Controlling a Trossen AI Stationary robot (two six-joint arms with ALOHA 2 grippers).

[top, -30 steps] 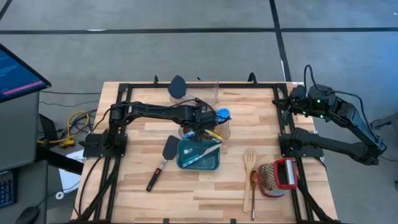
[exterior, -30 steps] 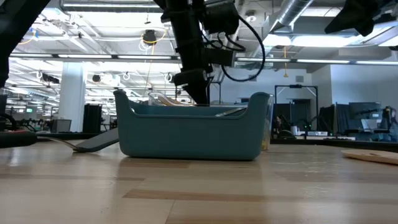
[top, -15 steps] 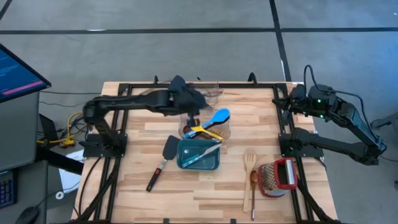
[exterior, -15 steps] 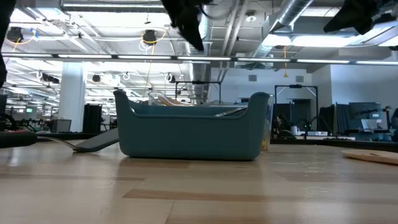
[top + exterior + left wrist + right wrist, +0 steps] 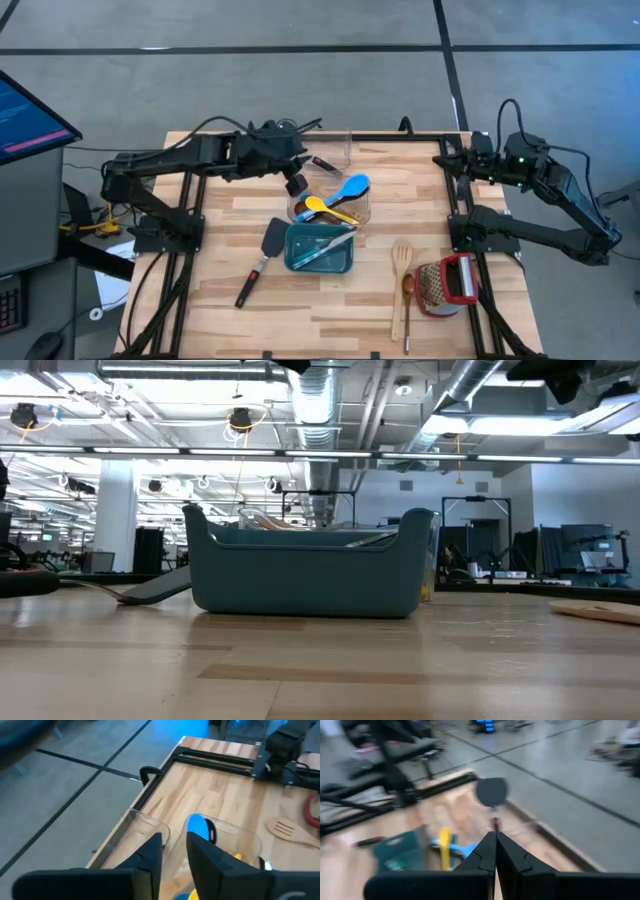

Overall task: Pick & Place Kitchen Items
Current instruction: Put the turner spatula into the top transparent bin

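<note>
Above the clear container [image 5: 330, 200] of spoons, left gripper [image 5: 296, 184] hovers, jaws narrowly apart, empty. Right gripper [image 5: 447, 160] rises at the table's far right edge, jaws closed.

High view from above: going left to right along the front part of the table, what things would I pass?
Black spatula → teal bin → pale slotted wooden spatula and brown wooden spoon, side by side → red grater.

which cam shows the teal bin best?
The high view: the teal bin shows whole from above, with utensils lying inside. The low view gives only its side wall. The right wrist view shows it blurred; the left wrist view misses it.
</note>
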